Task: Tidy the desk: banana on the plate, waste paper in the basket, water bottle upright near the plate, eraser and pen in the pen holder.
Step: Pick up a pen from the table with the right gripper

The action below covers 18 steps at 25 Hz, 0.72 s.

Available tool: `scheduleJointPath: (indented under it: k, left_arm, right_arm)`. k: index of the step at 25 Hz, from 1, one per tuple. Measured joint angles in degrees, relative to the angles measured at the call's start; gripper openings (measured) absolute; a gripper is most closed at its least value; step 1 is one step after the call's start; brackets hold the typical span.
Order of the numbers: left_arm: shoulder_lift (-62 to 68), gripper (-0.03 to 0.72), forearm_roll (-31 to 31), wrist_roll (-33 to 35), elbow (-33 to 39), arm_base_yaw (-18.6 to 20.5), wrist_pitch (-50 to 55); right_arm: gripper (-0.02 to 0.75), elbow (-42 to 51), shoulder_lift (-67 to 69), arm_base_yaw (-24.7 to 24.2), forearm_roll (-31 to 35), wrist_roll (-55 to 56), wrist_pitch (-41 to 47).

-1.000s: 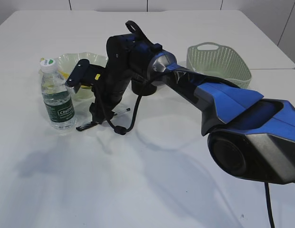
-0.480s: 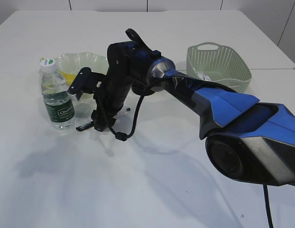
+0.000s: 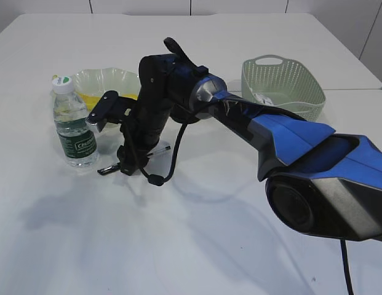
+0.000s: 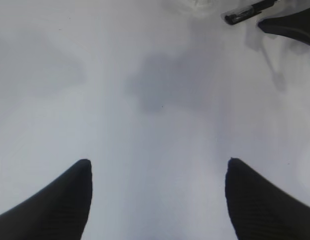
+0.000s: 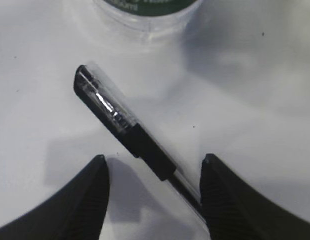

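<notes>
Between the two dark fingers of the right tool (image 5: 152, 167) lies a black-capped pen with a clear barrel (image 5: 127, 131), flat on the plain white surface (image 3: 197, 246). The fingers stand moderately apart, one on each side of the barrel, and neither is seen touching it; nothing is gripped. The pen runs at a slant: its capped end reaches out ahead of the fingertips, while the clear barrel passes back between them, closer to the right finger (image 5: 229, 200). Just beyond the cap end stands a small clear plastic bottle with a dark green label (image 3: 72, 126), upright, its pale cap on top; only its base shows in the right wrist view.

From the exterior view, the right tool points down at the pen (image 3: 111, 167), with the bottle just to its far side. Behind the bottle sits a shallow pale-green glass dish with a wavy rim (image 3: 107, 78), something yellow in it, which I cannot identify for certain. Well off to the other side of the arm rests a sage-green woven-pattern plastic basket (image 3: 283, 83), with a bit of white inside.

The left tool (image 4: 157, 167) hovers over bare surface with its fingers spread wide, holding nothing; the pen's cap end (image 4: 244, 12) lies far ahead of it.
</notes>
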Motion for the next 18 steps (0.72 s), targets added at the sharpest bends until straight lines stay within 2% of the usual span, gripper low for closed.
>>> scheduleJointPath:
  k: [6,13,18]
  left_arm:
    - [0.0,0.591,0.0,0.0,0.0,0.0,-0.1]
    - [0.0,0.591,0.0,0.0,0.0,0.0,-0.1]
    - [0.0,0.591,0.0,0.0,0.0,0.0,-0.1]
  right_arm:
    - [0.355,-0.1,0.0,0.0,0.0,-0.2,0.9]
    - [0.156,-0.1,0.0,0.0,-1.3,-0.2,0.9]
    - [0.110,-0.1,0.0,0.0,-1.6,0.7,0.9]
